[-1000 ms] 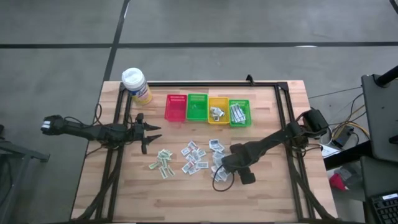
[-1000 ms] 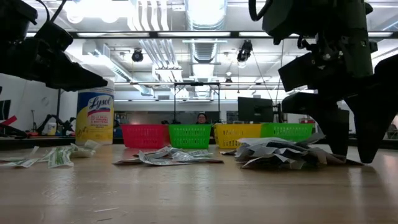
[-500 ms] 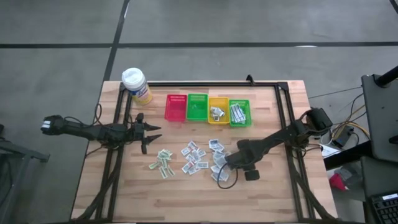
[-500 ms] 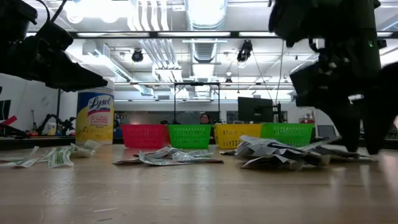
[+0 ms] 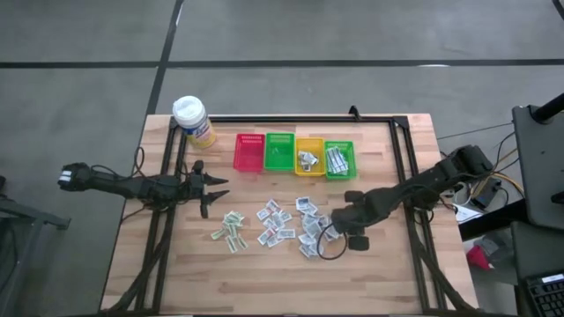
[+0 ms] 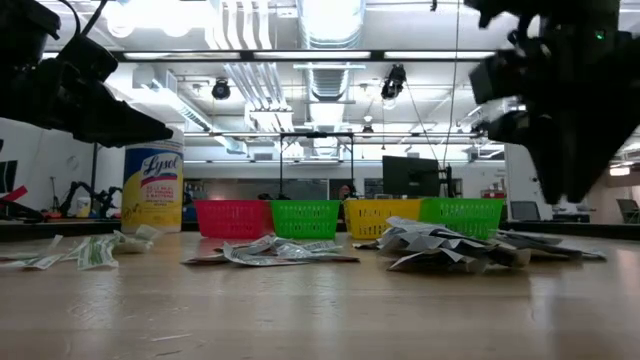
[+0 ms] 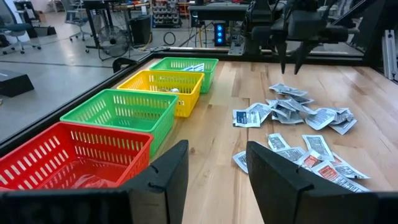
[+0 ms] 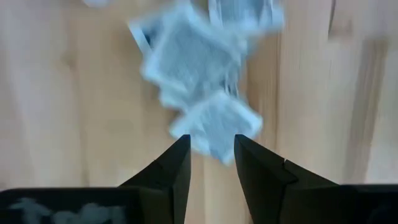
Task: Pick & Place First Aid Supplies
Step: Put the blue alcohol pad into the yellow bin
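Right gripper (image 5: 337,231) now higher, off the packets (image 5: 284,222).

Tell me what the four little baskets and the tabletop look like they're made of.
The red basket, green basket, yellow basket and second green basket look like moulded plastic: glossy, uniform colour, slotted lattice walls. The tabletop appears to be wood, probably butcher-block: pale glued strips with visible grain and a low sheen.
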